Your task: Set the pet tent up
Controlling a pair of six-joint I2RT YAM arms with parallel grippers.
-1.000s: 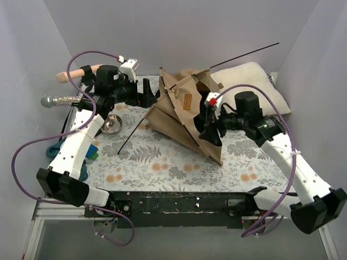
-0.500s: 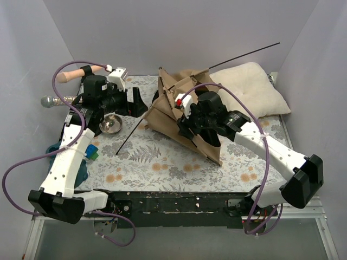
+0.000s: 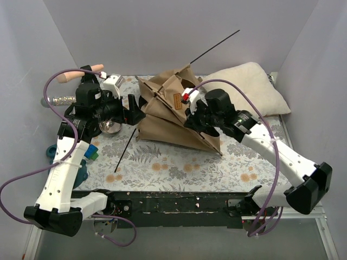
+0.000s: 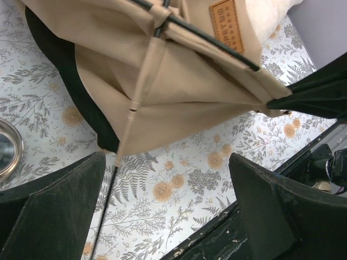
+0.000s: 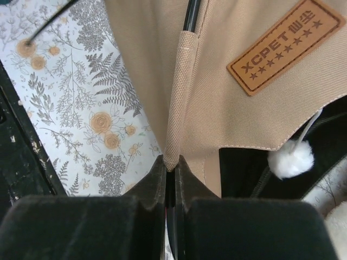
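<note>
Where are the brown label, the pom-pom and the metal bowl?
label [image 5: 284, 46]: right wrist view, centre of the brown patch, on the lettering.
pom-pom [image 5: 290, 160]: right wrist view, middle of the white ball.
bowl [image 4: 6, 151]: left wrist view, shiny inner part, cut off by the left edge.

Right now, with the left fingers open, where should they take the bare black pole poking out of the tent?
Probably the bare pole just below the tan sleeve, from above, left fingers straddling it crosswise: it is thin, slants across the mat, and the sleeve covers it higher up.
</note>
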